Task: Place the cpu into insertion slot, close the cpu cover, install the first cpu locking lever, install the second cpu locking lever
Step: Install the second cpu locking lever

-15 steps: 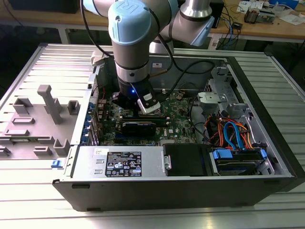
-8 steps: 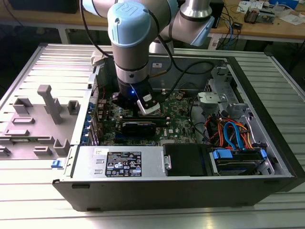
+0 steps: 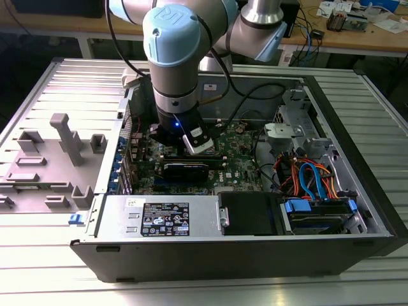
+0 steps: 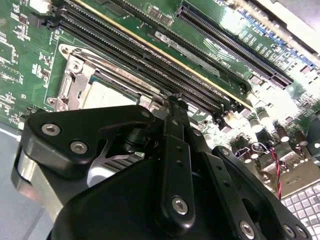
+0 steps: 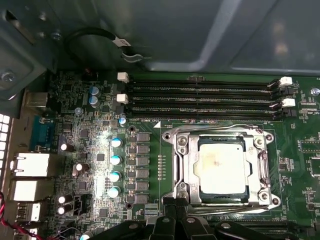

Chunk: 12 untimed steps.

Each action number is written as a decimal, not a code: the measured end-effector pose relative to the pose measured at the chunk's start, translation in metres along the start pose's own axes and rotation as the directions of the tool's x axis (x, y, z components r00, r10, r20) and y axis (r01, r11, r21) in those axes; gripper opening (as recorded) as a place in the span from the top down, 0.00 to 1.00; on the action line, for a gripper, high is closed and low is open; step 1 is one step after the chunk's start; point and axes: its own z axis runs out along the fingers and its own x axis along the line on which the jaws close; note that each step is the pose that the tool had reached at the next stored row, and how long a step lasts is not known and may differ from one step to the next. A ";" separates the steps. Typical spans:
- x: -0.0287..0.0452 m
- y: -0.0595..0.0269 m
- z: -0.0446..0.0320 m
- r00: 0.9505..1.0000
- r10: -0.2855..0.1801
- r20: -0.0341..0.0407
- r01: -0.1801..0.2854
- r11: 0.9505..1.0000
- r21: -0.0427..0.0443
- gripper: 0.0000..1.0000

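Observation:
The cpu (image 5: pixel 220 167), a dull silver square, lies flat in the insertion slot (image 5: pixel 267 172) on the green motherboard. Over it lies the cpu cover (image 5: pixel 186 165), a silver frame whose cutout rings the chip. In the second wrist view the cpu (image 4: pixel 105 94) shows just beyond my black gripper (image 4: pixel 175 102). My gripper (image 5: pixel 176 207) stands at the socket's near edge with its fingertips pressed together and nothing visible between them. Thin metal lever rods run along the socket's sides; whether they are latched I cannot tell. In the exterior view my arm's wrist (image 3: pixel 177 121) hangs over the motherboard.
The open computer case (image 3: pixel 357 153) walls the board in. Long black memory slots (image 5: pixel 200 97) run beside the socket, with capacitors (image 5: pixel 115 160) and rear ports (image 5: pixel 30 165) nearby. Coloured cables (image 3: pixel 312 178) and a drive bay lie at the exterior view's right. A grey fixture (image 3: pixel 64 140) stands outside.

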 end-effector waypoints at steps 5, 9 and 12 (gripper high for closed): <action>0.0030 -0.0004 0.0021 1.000 0.000 0.000 0.000 1.000 0.000 0.89; 0.0037 -0.0004 0.0025 1.000 0.000 0.000 0.000 1.000 -0.002 0.89; 0.0037 -0.0004 0.0024 1.000 0.000 0.000 0.000 1.000 -0.002 0.89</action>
